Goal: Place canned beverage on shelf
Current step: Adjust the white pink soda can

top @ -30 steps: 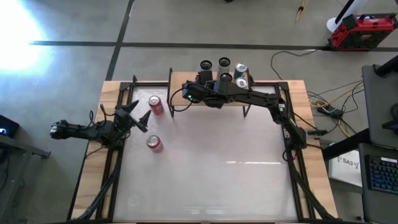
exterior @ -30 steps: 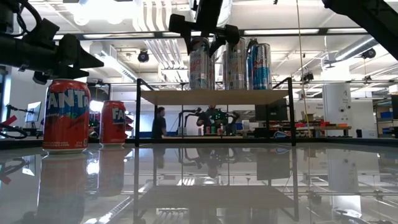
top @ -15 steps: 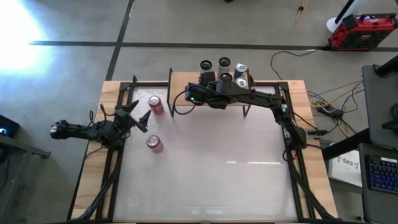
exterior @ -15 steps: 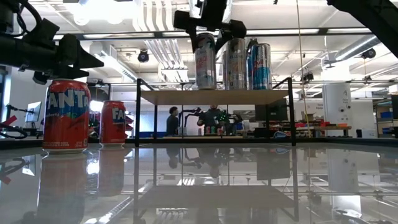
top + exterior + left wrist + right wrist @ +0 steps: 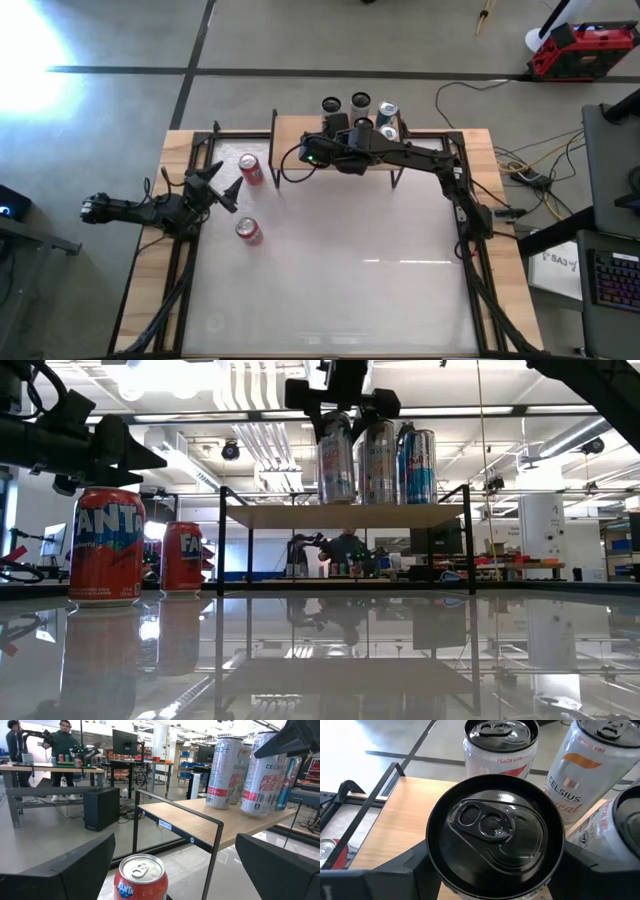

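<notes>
The shelf (image 5: 290, 130), a tan top on thin black legs, stands at the table's far edge, and at least four cans stand upright on it (image 5: 400, 460). My right gripper (image 5: 335, 128) is over its left half, shut on a tall Celsius can with a black top (image 5: 495, 825). Whether the base of that can (image 5: 335, 460) touches the shelf top (image 5: 350, 515), I cannot tell. My left gripper (image 5: 225, 185) waits open at the table's left edge. A red Fanta can (image 5: 140, 877) stands ahead of it, untouched. My right gripper pinches the black-topped can just under its top rim (image 5: 432, 855), one finger (image 5: 410, 867) on each side. The fingers come slanting down from the table's near side. The can leans a little, with its base at the level of the shelf top (image 5: 255, 812).
Two Fanta cans (image 5: 250, 168) (image 5: 248, 231) stand on the table left of the shelf. The nearest standing can (image 5: 630, 815) is close beside the held one. The shelf's left part (image 5: 200, 822) is bare. People stand at benches in the room beyond.
My right gripper has carried the can a little toward the table's right edge, closer to the cans standing on the shelf. The can now leans slightly more than it did.
</notes>
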You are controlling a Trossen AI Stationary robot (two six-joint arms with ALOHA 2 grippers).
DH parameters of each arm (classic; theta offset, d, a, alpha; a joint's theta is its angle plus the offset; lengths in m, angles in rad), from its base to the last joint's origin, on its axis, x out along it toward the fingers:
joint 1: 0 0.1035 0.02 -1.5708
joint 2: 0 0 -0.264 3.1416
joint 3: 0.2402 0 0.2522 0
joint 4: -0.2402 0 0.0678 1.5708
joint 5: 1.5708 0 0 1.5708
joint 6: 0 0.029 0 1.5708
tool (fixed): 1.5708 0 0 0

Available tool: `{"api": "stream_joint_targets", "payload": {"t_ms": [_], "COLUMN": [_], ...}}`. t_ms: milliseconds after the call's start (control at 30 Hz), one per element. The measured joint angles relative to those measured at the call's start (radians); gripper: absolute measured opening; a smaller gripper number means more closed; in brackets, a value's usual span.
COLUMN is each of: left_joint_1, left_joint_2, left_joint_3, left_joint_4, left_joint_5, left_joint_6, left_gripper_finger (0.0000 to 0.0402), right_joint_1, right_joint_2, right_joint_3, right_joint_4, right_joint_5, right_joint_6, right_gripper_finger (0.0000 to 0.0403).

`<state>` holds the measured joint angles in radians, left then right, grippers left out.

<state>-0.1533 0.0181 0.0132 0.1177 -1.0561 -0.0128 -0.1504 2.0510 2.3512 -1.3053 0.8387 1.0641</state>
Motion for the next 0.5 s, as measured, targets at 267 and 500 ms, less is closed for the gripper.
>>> {"api": "stream_joint_targets", "payload": {"t_ms": [267, 500], "left_joint_1": [0.000, 0.000], "left_joint_2": [0.000, 0.000], "left_joint_3": [0.000, 0.000], "left_joint_4": [0.000, 0.000], "left_joint_5": [0.000, 0.000], "left_joint_6": [0.000, 0.000], "left_gripper_finger": [0.0398, 0.0398], "right_joint_1": [0.000, 0.000], "right_joint_2": [0.000, 0.002], "right_joint_3": [-0.002, -0.004], "right_joint_4": [0.001, 0.002], "right_joint_5": [0.001, 0.002], "right_joint_6": [0.026, 0.039], "right_gripper_finger": [0.0260, 0.0260]}}
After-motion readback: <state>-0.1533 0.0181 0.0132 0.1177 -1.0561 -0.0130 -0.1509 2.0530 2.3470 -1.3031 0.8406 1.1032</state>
